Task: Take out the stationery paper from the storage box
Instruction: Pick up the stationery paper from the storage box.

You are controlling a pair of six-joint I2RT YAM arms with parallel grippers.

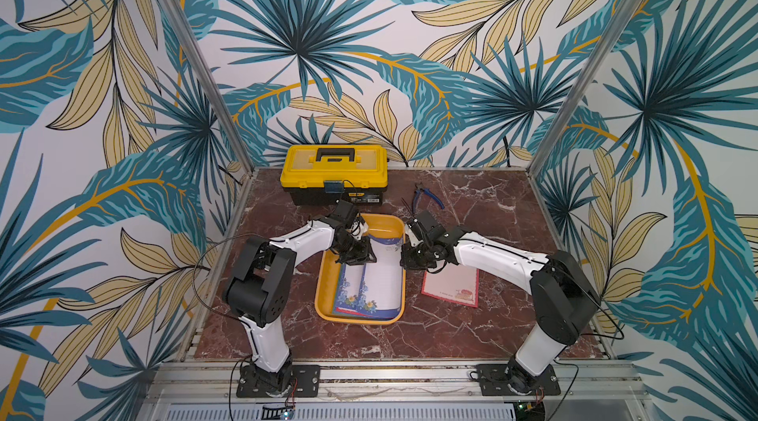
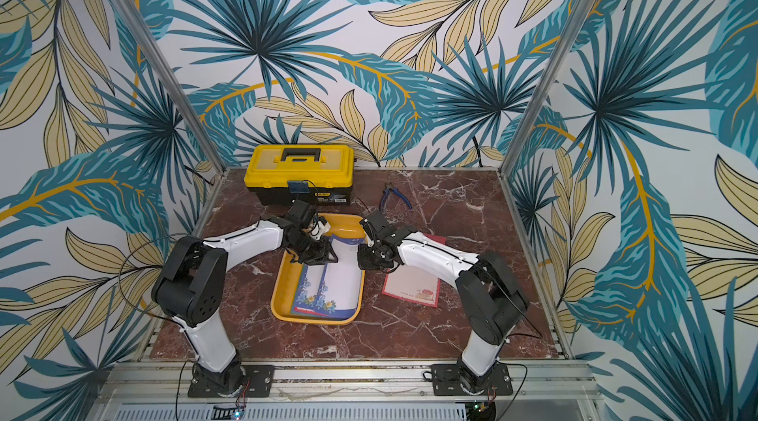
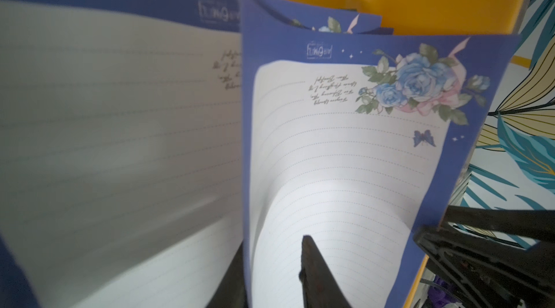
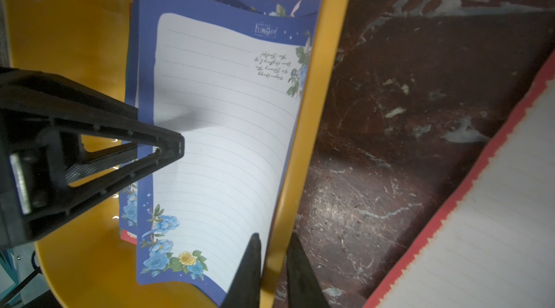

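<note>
Extraction of stationery paper (image 1: 348, 294) from storage box (image 1: 324, 296): early stage, as I judge it. One red-bordered sheet (image 1: 451, 285) lies flat on the marble table (image 1: 471, 341), near the box on its right and wholly outside it; I count that one as done.

The other sheets lie in the box. At least two are blue floral and overlap, and a red edge shows beneath them in the right wrist view.

My left gripper (image 4: 179, 148) reaches in from the box's left side. Its jaws are closing on the left blue border of the top sheet (image 1: 383, 279), one finger on each face of the paper, so far as the wrist views show. That sheet bows upward, and its right edge rides up against the box's right wall. Its near end appears to rest on the stack.

My right gripper (image 4: 274, 249) straddles that right wall, one finger inside and one outside, with the jaws closed narrowly onto the plastic. I take this as a bracing hold on the box. Whether the sheet's edge is also caught under the inner finger I cannot tell.

Left to do, in my estimate: pinch the top sheet and lift it clear of the rim, lay it on the table, then repeat for each sheet beneath. The toolbox (image 1: 334, 168) and pliers (image 1: 428, 197) at the far side play no part.
</note>
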